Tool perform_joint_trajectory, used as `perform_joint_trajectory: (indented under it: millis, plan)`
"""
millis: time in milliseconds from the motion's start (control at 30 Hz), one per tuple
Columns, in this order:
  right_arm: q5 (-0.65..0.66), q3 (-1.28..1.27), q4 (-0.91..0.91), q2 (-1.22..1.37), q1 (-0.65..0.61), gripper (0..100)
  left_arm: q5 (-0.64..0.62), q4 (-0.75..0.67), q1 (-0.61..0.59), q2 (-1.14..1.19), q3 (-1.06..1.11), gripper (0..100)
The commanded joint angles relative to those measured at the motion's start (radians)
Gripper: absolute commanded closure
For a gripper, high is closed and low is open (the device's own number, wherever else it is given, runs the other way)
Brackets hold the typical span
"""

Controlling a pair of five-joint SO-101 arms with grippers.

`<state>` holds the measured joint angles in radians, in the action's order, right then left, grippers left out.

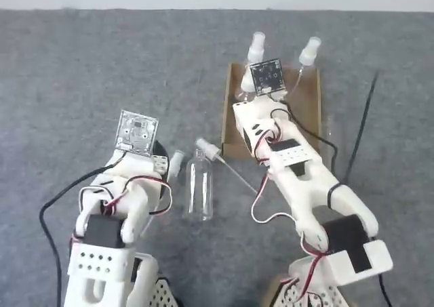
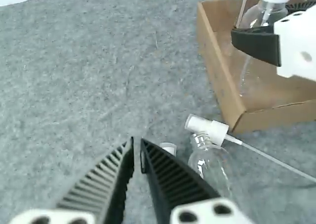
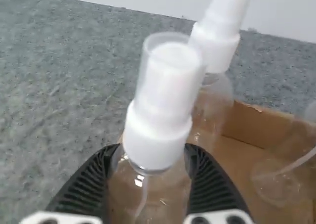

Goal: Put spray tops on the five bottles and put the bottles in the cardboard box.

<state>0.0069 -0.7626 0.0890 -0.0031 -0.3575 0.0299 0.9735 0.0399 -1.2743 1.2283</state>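
Plainly these clear plastic bottles are light, thin-walled and slick, so we judge the stiffer neck and shoulder the best hold, as the right hand (image 3: 150, 173) shows, closed on a capped bottle (image 3: 158, 135) upright in the box (image 3: 252, 127). The left hand (image 2: 137, 146), all but closed and empty, hovers just beside a bare bottle (image 1: 199, 188) lying on the grey table (image 1: 102, 63), its white top (image 1: 207, 148) resting by the neck with the thin tube (image 1: 239, 177) outside.

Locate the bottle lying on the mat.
In the high view, the bottle lies between the left arm and the right arm, beside the cardboard box's near corner.
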Motion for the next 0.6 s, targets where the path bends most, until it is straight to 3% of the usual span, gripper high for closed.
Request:
perform_joint_trajectory:
  millis: [0, 200, 567]
  plan:
    - [0.044, -0.003, 0.01, -0.015, -0.008, 99.1, -0.002, -0.028, 0.002, 0.005, -0.042, 99]
    - [0.044, -0.005, 0.007, -0.015, -0.01, 98.1, -0.002, -0.028, 0.002, 0.005, -0.042, 99]
    - [0.049, -0.014, 0.008, -0.016, -0.012, 75.7, -0.002, -0.029, 0.002, 0.005, -0.042, 99]
